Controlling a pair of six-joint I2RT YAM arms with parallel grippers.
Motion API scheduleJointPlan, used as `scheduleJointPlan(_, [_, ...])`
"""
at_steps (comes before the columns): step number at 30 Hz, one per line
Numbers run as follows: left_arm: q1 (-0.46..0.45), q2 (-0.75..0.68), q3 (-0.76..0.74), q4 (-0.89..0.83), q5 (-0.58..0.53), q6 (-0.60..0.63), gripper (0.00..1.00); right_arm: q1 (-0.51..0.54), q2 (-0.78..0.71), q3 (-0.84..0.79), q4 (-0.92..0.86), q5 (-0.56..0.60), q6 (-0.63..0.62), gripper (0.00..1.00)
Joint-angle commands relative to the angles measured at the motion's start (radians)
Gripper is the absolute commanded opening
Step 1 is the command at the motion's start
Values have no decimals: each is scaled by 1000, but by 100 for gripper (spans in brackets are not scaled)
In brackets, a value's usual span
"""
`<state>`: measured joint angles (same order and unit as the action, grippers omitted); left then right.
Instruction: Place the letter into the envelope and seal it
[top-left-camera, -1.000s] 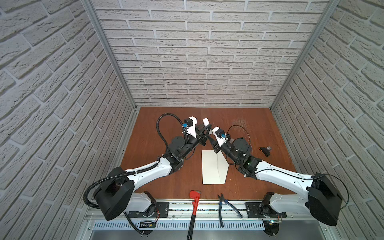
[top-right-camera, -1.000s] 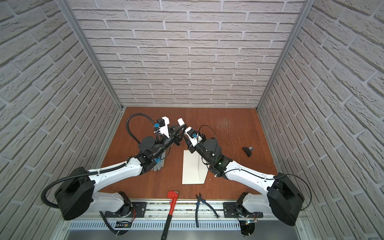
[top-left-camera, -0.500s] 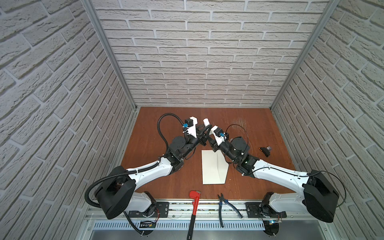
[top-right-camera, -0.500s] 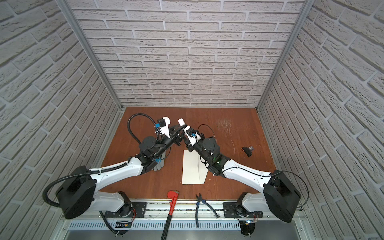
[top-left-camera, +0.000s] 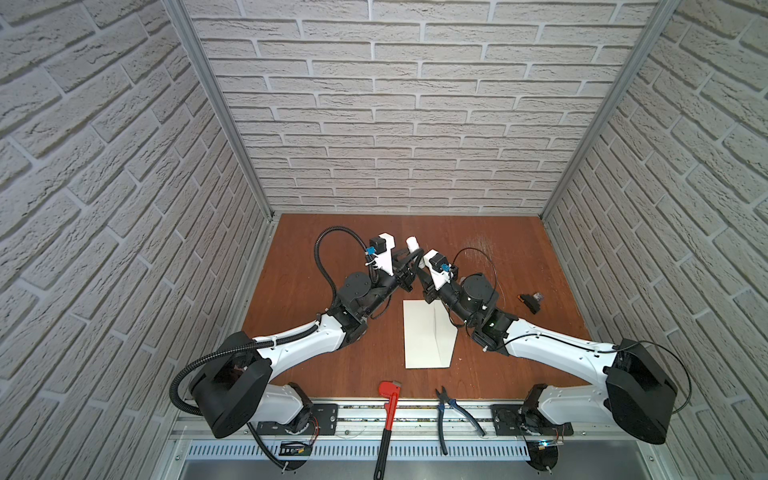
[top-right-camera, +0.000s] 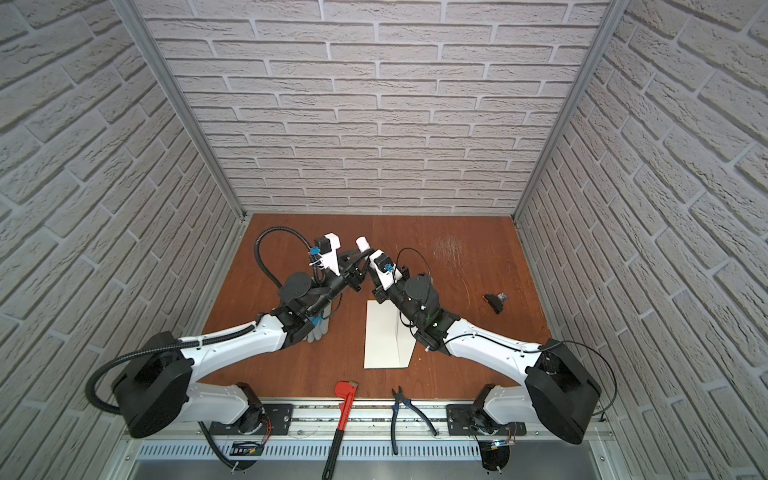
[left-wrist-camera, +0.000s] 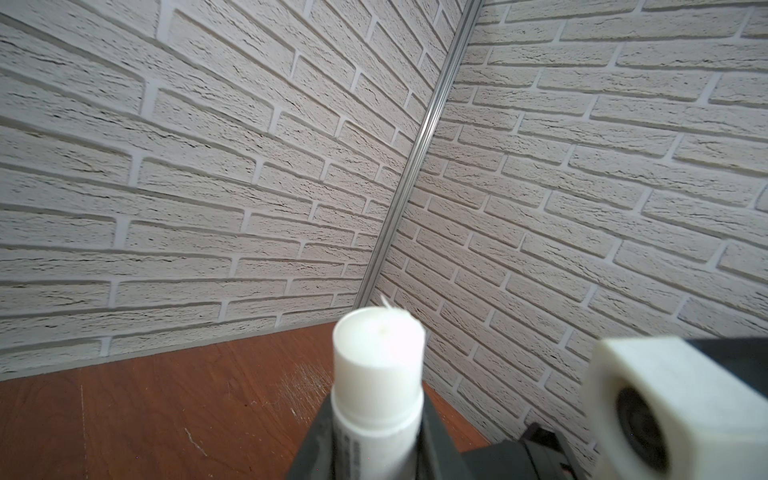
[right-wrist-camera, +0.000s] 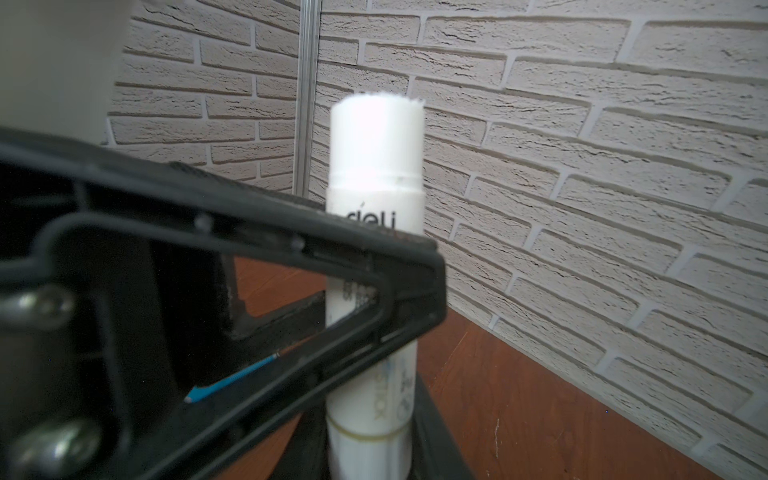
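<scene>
Sealing step: the glue stick (left-wrist-camera: 378, 365) is clamped in the left hand (left-wrist-camera: 376, 453); the right hand (right-wrist-camera: 370, 461) flanks its base, grip cannot be told. The envelope (top-left-camera: 419, 336) lies flat below, flap (top-left-camera: 444, 332) open, letter unseen, presumably inside; glue is next to be drawn along the flap. The right hand is noted nearer than a second ago.

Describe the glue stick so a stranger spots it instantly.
Over the brown table, find where both arms' fingers meet beyond the envelope. The glue stick is held there, off the table. It is the only white cylinder; the envelope is flat paper.
</scene>
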<state>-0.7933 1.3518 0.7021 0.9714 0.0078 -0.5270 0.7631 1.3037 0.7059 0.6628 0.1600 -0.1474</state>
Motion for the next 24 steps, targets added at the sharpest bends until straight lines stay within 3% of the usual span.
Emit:
scheduleJointPlan(1, [-6,5,31,84,4,-3,0,5,2,21,54,-7,14,15])
scheduleJointPlan(3, [-4,1,33,78,17,-3,0,6,-5,19,49,-23,14,7])
scheduleJointPlan(6, [35,-9,27,90,103,-40,0,5,-35,17,31,-70,38,6])
scheduleJointPlan(11, [186,-6,35,164,471,-207,0,5,-123,57,-156,-272,64,6])
scheduleJointPlan(15, [231,-18,23,266,689,-271,0,0,-178,119,-336,-463,85,6])
scheduleJointPlan(20, [230,-55,8,312,809,-300,0,-15,-222,199,-514,-648,153,6])
scheduleJointPlan(24, [226,-59,9,332,842,-320,0,-44,-213,252,-574,-756,220,6])
